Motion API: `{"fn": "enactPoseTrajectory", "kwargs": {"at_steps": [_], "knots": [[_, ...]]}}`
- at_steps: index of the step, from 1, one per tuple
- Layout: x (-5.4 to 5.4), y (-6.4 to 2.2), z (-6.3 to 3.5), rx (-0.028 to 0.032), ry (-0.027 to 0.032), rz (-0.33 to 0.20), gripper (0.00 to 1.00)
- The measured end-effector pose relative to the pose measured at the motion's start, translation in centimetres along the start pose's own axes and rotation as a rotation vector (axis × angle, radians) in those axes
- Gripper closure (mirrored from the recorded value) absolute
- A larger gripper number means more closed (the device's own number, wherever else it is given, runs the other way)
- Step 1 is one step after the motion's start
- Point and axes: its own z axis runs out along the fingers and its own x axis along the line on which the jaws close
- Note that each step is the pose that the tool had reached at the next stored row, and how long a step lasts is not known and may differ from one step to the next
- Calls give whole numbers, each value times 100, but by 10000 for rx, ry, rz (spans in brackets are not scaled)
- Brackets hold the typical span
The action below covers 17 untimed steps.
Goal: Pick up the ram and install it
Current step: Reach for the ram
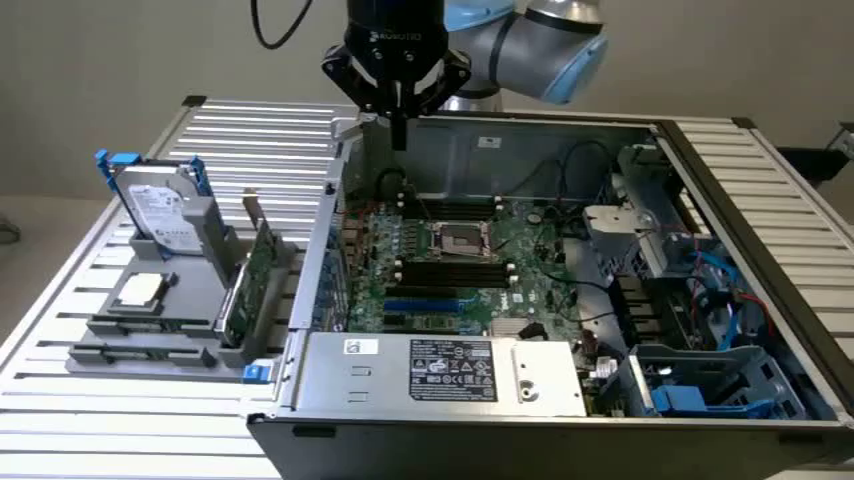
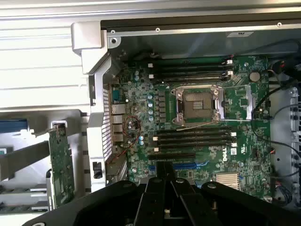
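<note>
Motherboard (image 1: 534, 285): we find it inside the case (image 1: 534, 445).
Hard drive (image 1: 158, 212): at 9 o'clock of the case.
Gripper (image 1: 396, 135): above its 11 o'clock corner.

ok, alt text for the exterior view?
A robot arm's black hand, shut, hangs over the back corner of an open computer case with its motherboard exposed. On the exterior view's left, a grey rack holds a hard drive with blue handles and a green card.

My gripper (image 1: 398, 132) looks matt black; the case (image 1: 534, 150), dull grey sheet metal; the table (image 1: 120, 420), ribbed bare metal; the motherboard (image 2: 244, 141), glossy green.
</note>
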Motion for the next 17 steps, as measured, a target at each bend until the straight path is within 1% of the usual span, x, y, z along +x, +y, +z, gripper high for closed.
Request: {"fn": "enactPoseTrajectory", "kwargs": {"at_steps": [14,15,17], "knots": [[1,0,0,0,0,-1,89],[12,-1,-1,2,1,1,89],[83,-6,-1,3,20,1,89]]}}
